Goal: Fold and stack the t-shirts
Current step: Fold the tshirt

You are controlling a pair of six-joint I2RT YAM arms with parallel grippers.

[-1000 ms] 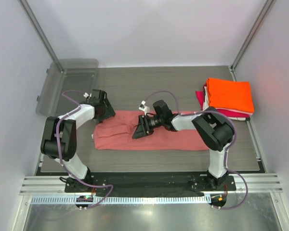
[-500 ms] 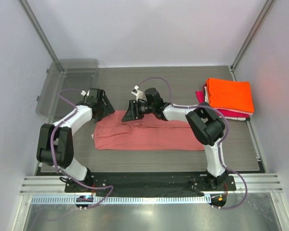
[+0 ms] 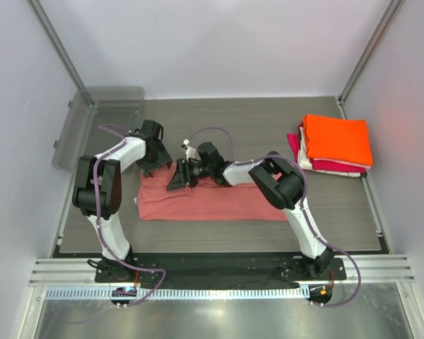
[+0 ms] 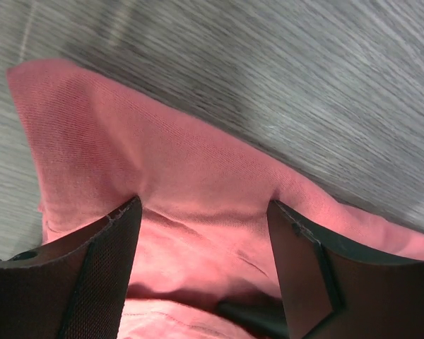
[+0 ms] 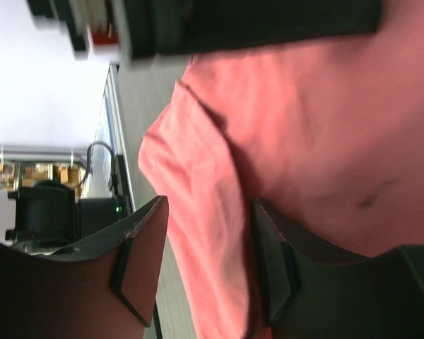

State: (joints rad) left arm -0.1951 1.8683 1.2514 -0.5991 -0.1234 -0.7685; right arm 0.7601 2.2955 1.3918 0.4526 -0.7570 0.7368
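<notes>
Salmon-pink cotton t-shirt (image 3: 219, 201), seemingly the last unstacked, lay half-folded on the grey bench (image 3: 254, 116) beneath the left hand (image 4: 205, 212) and right hand (image 5: 208, 205), both with fingers apart, the left at its far left corner and the right over a fold in its left part, the orange-topped stack of folded shirts (image 3: 337, 139) well off to the right hand's right.

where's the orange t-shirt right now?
Top view: the orange t-shirt lies folded atop the stack at the far right of the table.
</notes>
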